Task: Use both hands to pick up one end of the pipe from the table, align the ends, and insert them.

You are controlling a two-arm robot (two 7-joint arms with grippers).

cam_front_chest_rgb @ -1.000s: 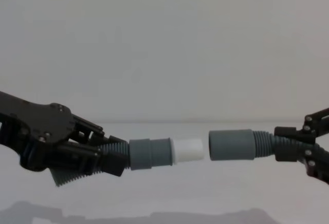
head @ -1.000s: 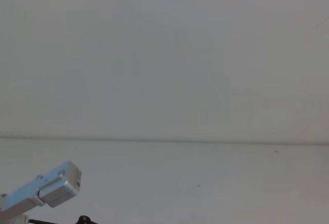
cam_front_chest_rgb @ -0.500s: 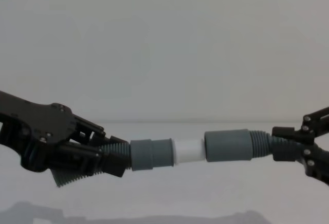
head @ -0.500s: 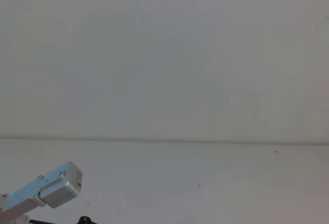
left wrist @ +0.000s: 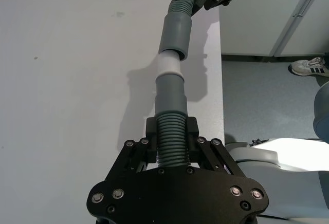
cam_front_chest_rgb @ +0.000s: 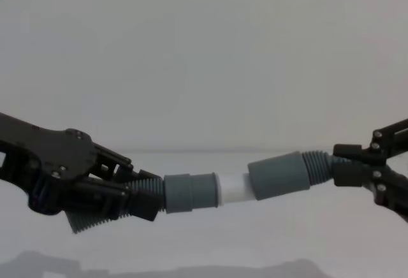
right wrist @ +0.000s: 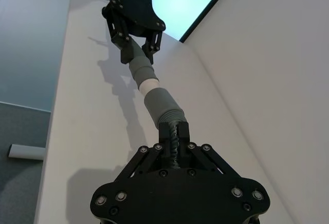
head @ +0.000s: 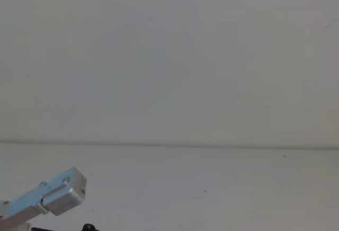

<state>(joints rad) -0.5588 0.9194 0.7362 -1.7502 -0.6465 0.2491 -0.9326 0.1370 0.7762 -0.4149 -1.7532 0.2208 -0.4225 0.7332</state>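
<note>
Above the white surface (cam_front_chest_rgb: 210, 252), the left tool (cam_front_chest_rgb: 137, 203) is clamped on the ribbed pipe (cam_front_chest_rgb: 145, 195) just behind its white-tipped cuff (cam_front_chest_rgb: 190, 192). The right tool (cam_front_chest_rgb: 347, 166) clamps the ribs behind the other cuff (cam_front_chest_rgb: 278, 175), which tilts slightly and partly covers the white tip (cam_front_chest_rgb: 233, 188).

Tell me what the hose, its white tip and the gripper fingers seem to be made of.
Pipe: likely flexible plastic, matte dark grey, ribbed with smooth cuffs. White tip: seemingly hard plastic, smooth and slightly glossy. Left gripper and right gripper: black, screwed plates, metal or rigid plastic; the look leaves it open.
</note>
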